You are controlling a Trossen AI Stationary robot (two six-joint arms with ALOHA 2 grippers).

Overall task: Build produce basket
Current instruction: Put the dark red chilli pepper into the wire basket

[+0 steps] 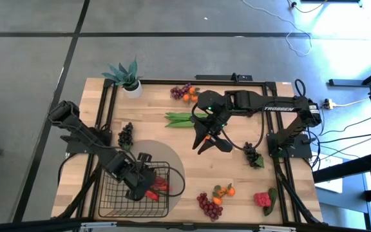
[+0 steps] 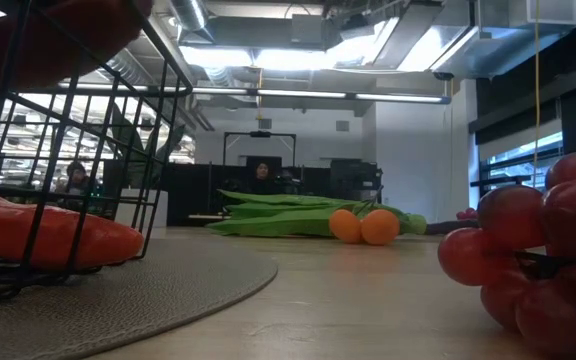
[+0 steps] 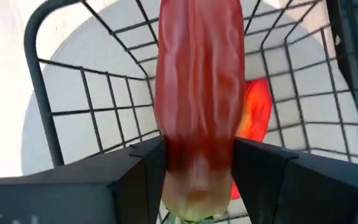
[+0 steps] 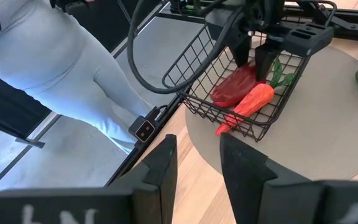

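The dark wire basket (image 1: 136, 191) stands on a grey round mat (image 1: 172, 161) at the table's near left. My left gripper (image 1: 142, 185) reaches down into it, shut on a red pepper (image 3: 197, 93). An orange carrot (image 4: 252, 104) lies on the basket's floor below the pepper. My right gripper (image 4: 197, 162) hangs open in the air over the table's middle (image 1: 206, 140), with nothing between its fingers. Green bean pods (image 1: 184, 119) lie on the table just beyond it. My left gripper pinches the red pepper between its two fingers near the greenish stem end (image 3: 196, 171). The fingers come slanting down from above, and the pepper sticks out sideways from them, nearly level. Its free end (image 4: 225, 93) is held up well above the carrot. That end does not touch the floor.
A potted plant (image 1: 126, 78) stands at the far left, with grapes and tangerines (image 1: 184, 93) at the far edge. Dark grapes lie at the left (image 1: 125, 135) and the right (image 1: 253, 156). Grapes with tangerines (image 1: 214, 200) and a strawberry (image 1: 263, 198) lie near. A person's legs (image 4: 61, 62) show beside the table.
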